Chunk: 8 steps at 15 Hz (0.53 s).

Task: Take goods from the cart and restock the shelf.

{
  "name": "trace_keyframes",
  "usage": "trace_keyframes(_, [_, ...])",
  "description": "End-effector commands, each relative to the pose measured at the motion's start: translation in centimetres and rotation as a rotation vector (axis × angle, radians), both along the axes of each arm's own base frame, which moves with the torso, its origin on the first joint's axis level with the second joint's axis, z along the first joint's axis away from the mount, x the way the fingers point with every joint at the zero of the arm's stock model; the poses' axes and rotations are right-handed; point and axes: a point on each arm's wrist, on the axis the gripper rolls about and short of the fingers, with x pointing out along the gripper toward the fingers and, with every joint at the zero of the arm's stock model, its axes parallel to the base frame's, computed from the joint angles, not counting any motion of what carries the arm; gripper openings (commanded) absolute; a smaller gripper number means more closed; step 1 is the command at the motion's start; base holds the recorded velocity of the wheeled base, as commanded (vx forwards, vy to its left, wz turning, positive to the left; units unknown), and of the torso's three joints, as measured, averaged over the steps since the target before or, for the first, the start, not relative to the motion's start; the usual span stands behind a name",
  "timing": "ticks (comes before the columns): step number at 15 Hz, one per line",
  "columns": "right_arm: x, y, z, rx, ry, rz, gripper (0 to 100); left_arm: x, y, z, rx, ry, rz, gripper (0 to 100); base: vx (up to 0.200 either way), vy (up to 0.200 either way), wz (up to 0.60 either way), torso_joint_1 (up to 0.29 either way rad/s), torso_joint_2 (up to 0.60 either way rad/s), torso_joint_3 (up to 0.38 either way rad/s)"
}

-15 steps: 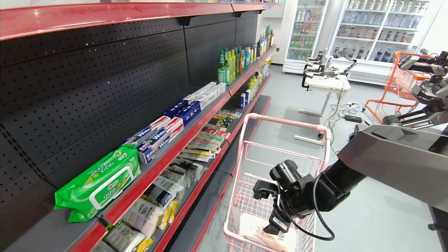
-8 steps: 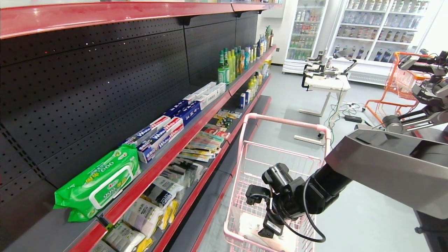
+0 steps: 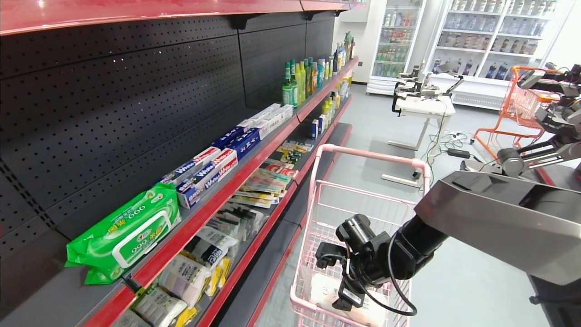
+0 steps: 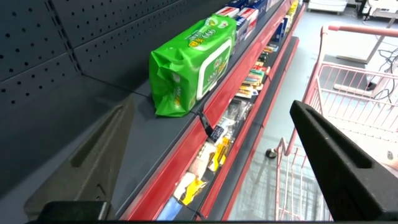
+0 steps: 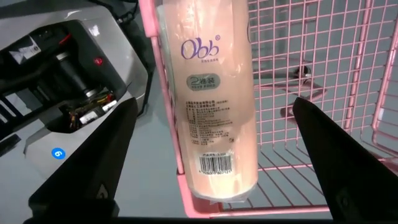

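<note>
Pink cart (image 3: 372,156), one peach pack (image 5: 214,143) below wide right tool (image 5: 212,104); shelf (image 3: 204,218), one green wipes pack (image 3: 125,231) near wide left tool (image 4: 211,106)

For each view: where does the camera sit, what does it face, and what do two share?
Head view: on the head, facing forward and down; the right arm shows over the pink cart.
Left wrist view: above the shelf, facing the green wipes pack; left gripper open.
Right wrist view: over the cart, facing a pale pack; right gripper open.
Shared: head and left wrist views show the green wipes pack.
</note>
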Motion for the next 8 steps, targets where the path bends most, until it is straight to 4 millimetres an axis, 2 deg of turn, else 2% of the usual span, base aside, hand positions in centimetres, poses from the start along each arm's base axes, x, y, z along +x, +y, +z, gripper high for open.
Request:
trace_keyframes(1, [-0.03,0.18,0.10,0.001,-0.004,0.010,100,0.01,0.00,0.01,0.000,0.001,-0.001,100,0.000,0.000,0.00,-0.085,0.19,0.105])
trace_keyframes(8, [-0.54,0.59,-0.02,0.001,0.005,0.022,100,0.01,0.00,0.01,0.000,0.001,0.001,100,0.000,0.000,0.00,-0.099,0.21,0.111])
